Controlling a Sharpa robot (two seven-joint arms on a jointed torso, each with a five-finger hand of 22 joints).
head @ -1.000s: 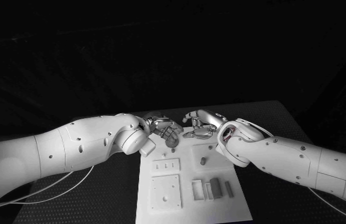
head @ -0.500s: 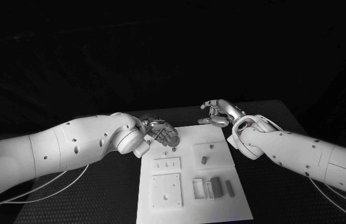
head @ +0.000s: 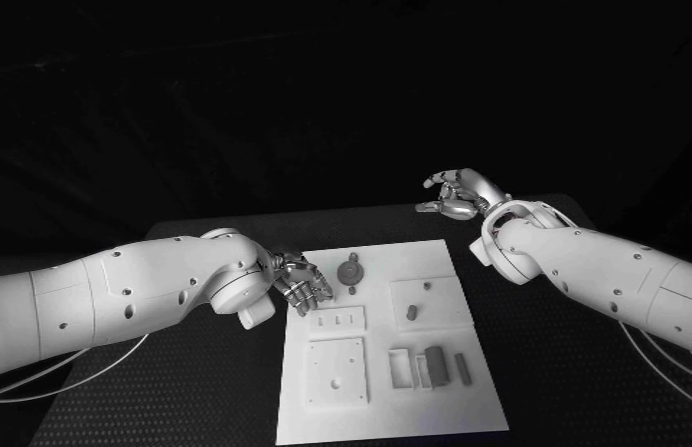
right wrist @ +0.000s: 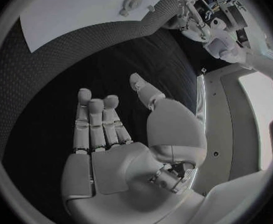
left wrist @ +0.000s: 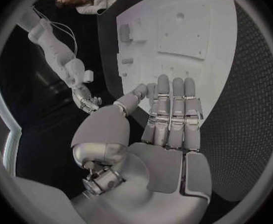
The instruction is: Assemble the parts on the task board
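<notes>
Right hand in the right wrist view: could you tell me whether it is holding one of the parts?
No, the right hand holds nothing; its fingers are spread over the dark table.

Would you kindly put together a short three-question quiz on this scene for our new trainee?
1. True or false: the left hand holds a part.
2. Which hand is off the task board, over the black table? A) left B) right
3. Fill in: the round part lies near the board's ____ edge, far or near.

Key: 1 false, its fingers lie straight and empty; 2 B, the right hand; 3 far.
</notes>
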